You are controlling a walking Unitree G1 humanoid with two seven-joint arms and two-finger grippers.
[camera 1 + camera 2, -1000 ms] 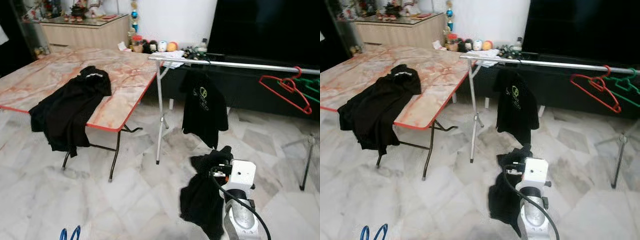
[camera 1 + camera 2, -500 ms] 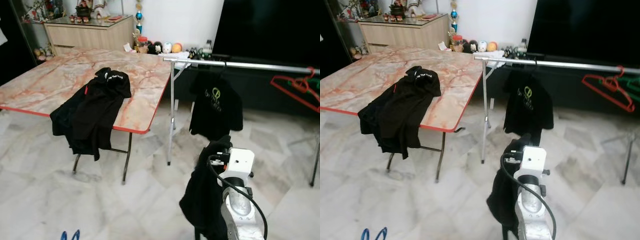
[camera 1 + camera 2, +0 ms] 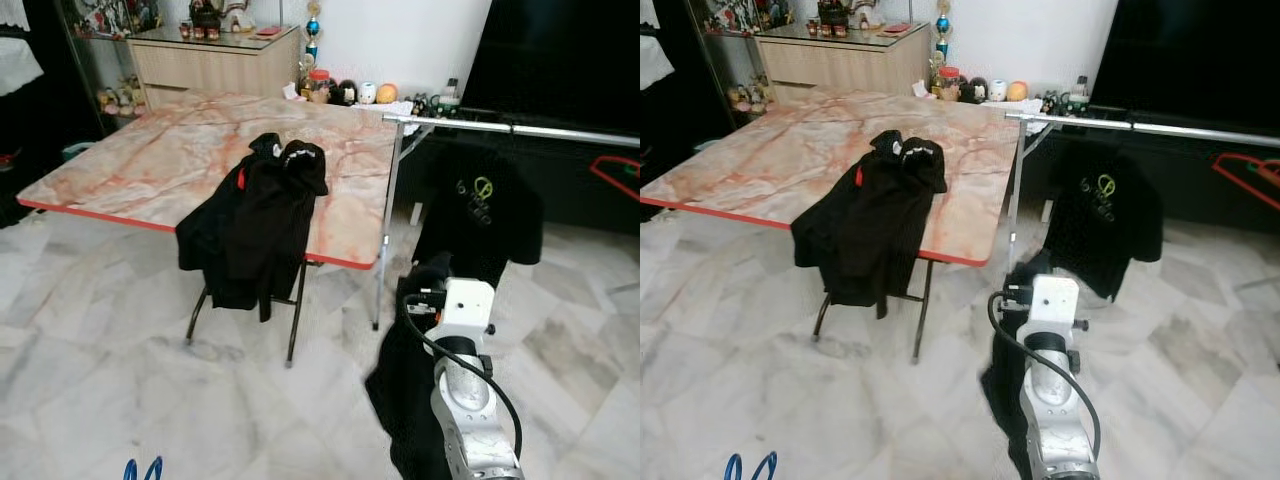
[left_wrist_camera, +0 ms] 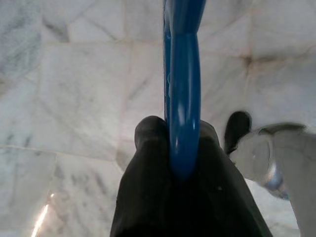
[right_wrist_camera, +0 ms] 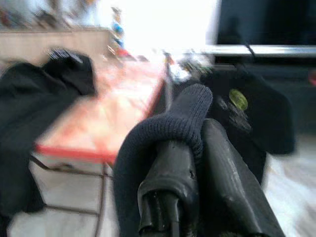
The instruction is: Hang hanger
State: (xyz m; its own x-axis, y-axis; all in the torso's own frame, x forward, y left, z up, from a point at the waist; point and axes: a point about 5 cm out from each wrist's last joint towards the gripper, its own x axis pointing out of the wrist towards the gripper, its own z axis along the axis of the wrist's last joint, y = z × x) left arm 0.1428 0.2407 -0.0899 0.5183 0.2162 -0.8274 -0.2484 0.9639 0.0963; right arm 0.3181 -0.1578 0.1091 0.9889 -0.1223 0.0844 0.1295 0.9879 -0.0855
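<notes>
My left gripper (image 4: pixel 177 136) is shut on a blue hanger (image 4: pixel 181 84) that hangs low over the marble floor; the hanger's tips (image 3: pixel 142 470) peek in at the bottom left of the head view. My right gripper (image 5: pixel 195 136) is shut on a black garment (image 3: pixel 402 385), whose ribbed collar (image 5: pixel 170 121) folds over the fingers while the rest droops below the wrist. Ahead to the right stands a silver clothes rail (image 3: pixel 520 128) with a black T-shirt (image 3: pixel 482 215) hanging on it. A red hanger (image 3: pixel 615 170) hangs further right along the rail.
A marble-topped folding table (image 3: pixel 150 160) with a red edge stands ahead to the left, and another black garment (image 3: pixel 258 215) is draped over its near edge. A cabinet (image 3: pixel 215 60) with ornaments lines the back wall. A dark TV unit (image 3: pixel 560 60) sits behind the rail.
The whole view has swung left, so table and rail now sit further right in the picture. My right arm still carries the black garment, slightly closer to the rail's left post.
</notes>
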